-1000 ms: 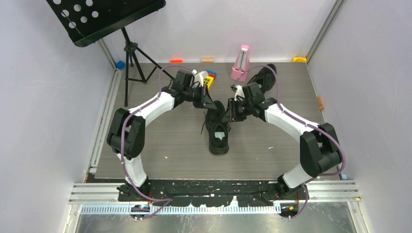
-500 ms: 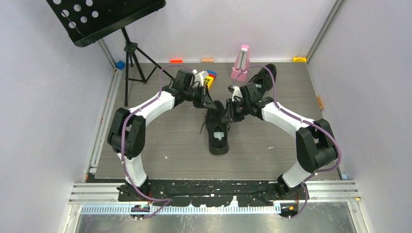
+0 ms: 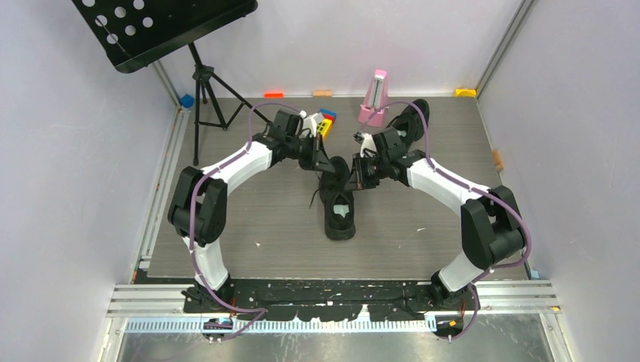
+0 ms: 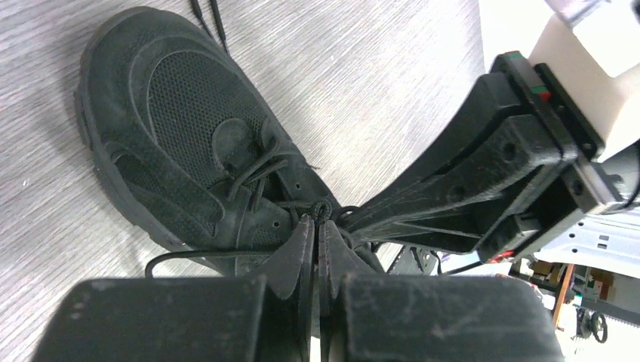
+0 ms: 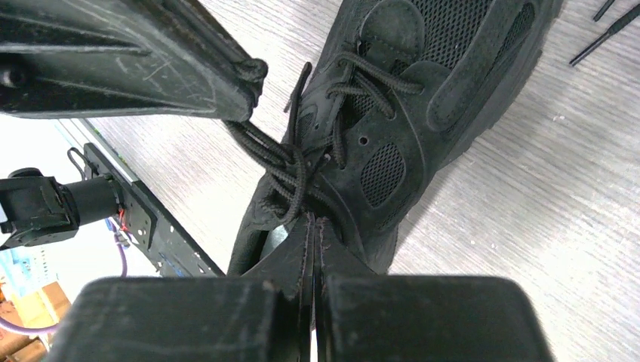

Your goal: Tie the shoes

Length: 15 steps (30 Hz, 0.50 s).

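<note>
Shoe laces disappear between both pairs of pinched jaws.

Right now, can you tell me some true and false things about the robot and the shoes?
1. The left gripper and the right gripper both pinch the laces of the middle sneaker. True.
2. The other sneaker lies by the pink metronome. True.
3. The left gripper is wide open. False: it is shut on the laces.
4. The music stand is at the far right. False: it stands at the far left.
</note>
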Motion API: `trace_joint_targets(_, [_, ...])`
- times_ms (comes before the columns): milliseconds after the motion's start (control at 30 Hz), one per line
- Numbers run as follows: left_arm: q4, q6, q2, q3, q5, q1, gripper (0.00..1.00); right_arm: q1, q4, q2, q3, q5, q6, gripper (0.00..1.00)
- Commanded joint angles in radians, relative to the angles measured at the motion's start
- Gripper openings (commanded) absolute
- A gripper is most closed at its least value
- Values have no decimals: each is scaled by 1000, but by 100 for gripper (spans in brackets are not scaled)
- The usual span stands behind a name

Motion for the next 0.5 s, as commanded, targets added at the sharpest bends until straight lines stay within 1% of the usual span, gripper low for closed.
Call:
trace_joint_targets(0, [-38,36,-17,43,-21,-4,0,12,-45,-63,15,18,30,0])
trace_joint_targets(167, [-85,51,-20,45,-80,-4,0,12,-101,-77,6,49,51,0])
trace_joint_targets(467, [-90,55,-7,43,-102,-4,0,12,-138,-112,-10,56,40,0])
